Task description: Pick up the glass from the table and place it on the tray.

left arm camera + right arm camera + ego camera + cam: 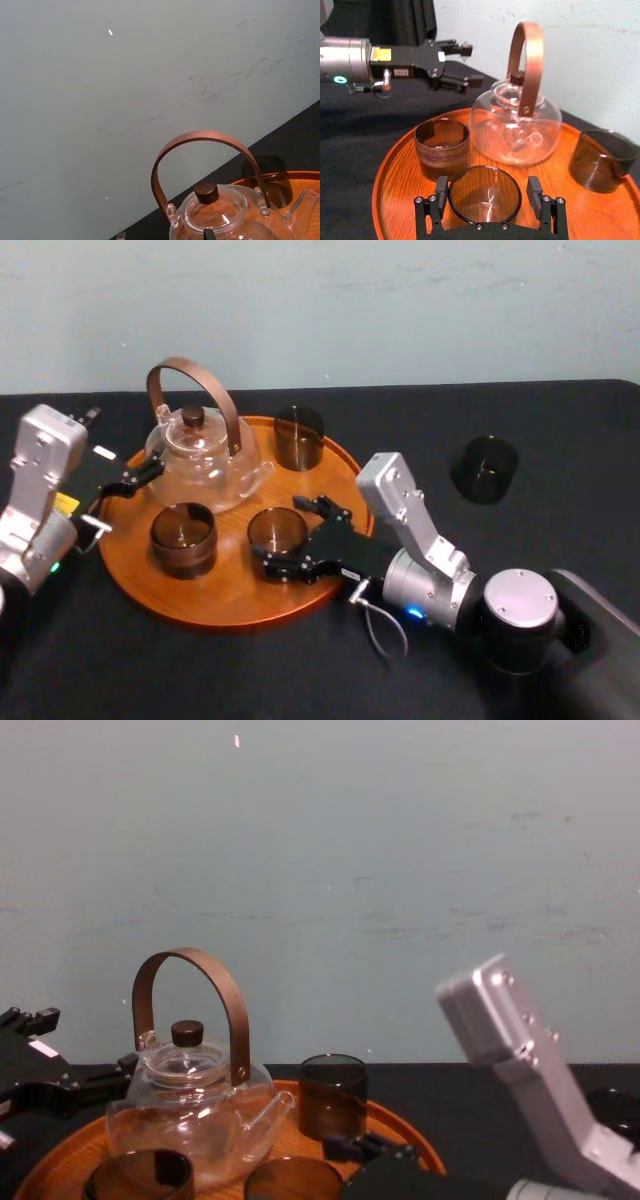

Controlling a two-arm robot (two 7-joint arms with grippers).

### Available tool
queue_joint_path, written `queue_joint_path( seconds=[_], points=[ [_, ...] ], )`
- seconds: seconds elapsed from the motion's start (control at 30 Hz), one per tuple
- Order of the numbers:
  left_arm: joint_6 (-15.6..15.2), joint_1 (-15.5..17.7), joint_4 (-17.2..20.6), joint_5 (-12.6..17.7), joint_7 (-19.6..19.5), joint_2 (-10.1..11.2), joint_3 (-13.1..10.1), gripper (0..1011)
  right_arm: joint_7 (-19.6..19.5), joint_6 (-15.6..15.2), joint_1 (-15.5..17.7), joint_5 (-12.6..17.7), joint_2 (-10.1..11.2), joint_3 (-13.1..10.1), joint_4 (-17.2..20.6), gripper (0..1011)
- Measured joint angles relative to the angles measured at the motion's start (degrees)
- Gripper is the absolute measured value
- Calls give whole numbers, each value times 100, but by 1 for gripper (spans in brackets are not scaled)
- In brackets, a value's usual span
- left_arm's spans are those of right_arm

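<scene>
Black bench runs under a pale wall. At your left, the left pincer hangs with its fingers apart, just beside the glass teapot at the left rim of the round wooden tray. Your glass stands upright on the tray's front part, right of another brown glass. Your right pincer straddles it, spread wide. The fingers stand just beside its wall on either side. Farther right, a dark glass sits alone on the bench.
</scene>
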State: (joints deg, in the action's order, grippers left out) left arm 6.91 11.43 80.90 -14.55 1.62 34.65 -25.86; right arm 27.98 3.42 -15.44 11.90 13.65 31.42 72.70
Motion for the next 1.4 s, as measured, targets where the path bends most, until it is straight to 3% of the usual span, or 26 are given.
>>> queue_joint_path(
  seconds=[0.37, 0.67, 1.03, 1.4],
  points=[
    [0, 0, 0, 0, 0, 0, 0, 1001, -239, 76, 520, 51, 438, -334, 1041, 1002],
    [0, 0, 0, 0, 0, 0, 0, 1001, -355, 189, 1054, 213, 775, -699, 1529, 1002],
    [0, 0, 0, 0, 0, 0, 0, 1001, -514, 360, 1592, 559, 995, -1290, 1648, 1002],
    [0, 0, 0, 0, 0, 0, 0, 1001, -850, 333, 1791, 518, 1043, -1810, 1449, 1002]
  ],
)
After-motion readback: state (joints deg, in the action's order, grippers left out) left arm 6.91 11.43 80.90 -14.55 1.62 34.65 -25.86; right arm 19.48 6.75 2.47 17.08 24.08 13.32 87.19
